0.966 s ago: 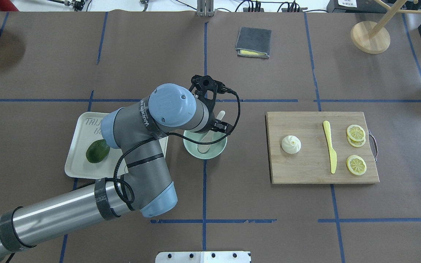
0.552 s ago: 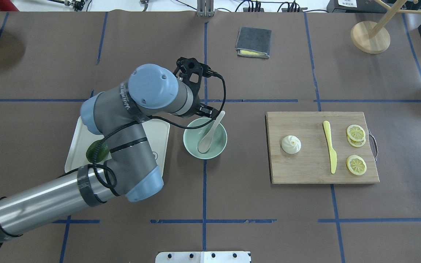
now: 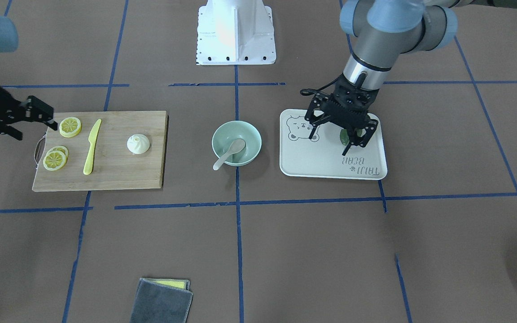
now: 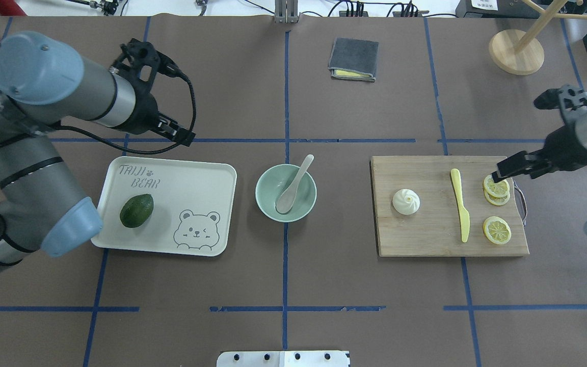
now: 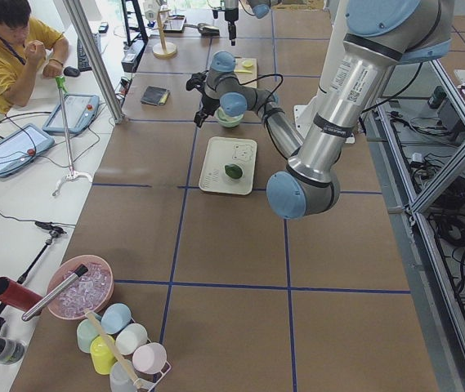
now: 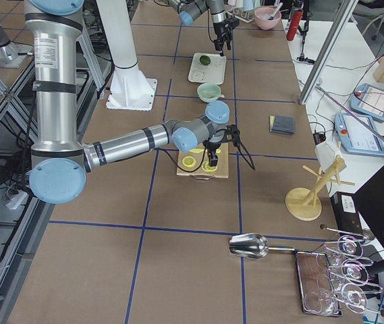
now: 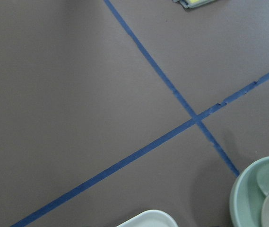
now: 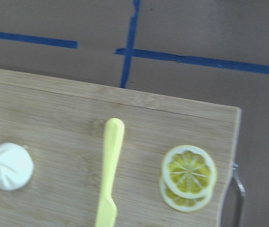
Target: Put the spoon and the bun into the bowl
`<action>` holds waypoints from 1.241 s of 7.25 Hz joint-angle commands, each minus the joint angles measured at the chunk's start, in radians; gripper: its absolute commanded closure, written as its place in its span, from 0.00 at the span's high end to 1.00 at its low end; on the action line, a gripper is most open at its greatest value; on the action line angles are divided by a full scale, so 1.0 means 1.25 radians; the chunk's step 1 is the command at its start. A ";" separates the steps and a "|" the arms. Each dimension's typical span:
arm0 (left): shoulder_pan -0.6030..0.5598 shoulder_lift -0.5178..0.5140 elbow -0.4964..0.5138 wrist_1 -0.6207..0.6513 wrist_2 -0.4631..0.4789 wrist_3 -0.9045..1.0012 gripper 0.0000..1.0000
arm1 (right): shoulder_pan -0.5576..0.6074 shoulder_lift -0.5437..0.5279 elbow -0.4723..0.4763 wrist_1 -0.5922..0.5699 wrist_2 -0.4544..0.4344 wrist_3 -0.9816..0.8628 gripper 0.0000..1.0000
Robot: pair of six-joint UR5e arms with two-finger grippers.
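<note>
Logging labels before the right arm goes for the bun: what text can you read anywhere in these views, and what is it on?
"TAIJI BEAR", with a small paw mark: printed on the cream tray, which also carries a drawn bear face.
Lettering along the left arm, exterior left view: too small to read.
Lettering along the right arm, exterior right view: too small to read.
No other readable text shows.

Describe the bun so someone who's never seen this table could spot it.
Find the wooden cutting board on the robot's right side of the table. The bun sits alone on the board's end nearest the green bowl. It is white, round and pleated, while its neighbours, the knife and lemon slices, are flat and yellow.
</note>
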 commanded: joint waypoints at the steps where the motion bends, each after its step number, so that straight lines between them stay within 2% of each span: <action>1: -0.034 0.045 -0.025 -0.001 -0.017 0.026 0.87 | -0.139 0.077 0.018 0.037 -0.115 0.188 1.00; 2: -0.041 0.063 -0.031 -0.002 -0.017 0.026 0.87 | -0.176 0.084 0.011 0.035 -0.164 0.189 1.00; 4: -0.041 0.067 -0.032 -0.001 -0.015 0.026 0.88 | -0.212 0.129 -0.056 0.026 -0.213 0.195 1.00; 5: -0.041 0.068 -0.032 -0.002 -0.014 0.025 0.88 | -0.228 0.142 -0.057 -0.026 -0.254 0.195 1.00; 7: -0.041 0.067 -0.032 -0.001 -0.013 0.025 0.89 | -0.252 0.223 -0.055 -0.182 -0.280 0.195 1.00; 9: -0.041 0.068 -0.032 -0.001 -0.013 0.025 0.89 | -0.250 0.216 -0.055 -0.191 -0.282 0.195 0.97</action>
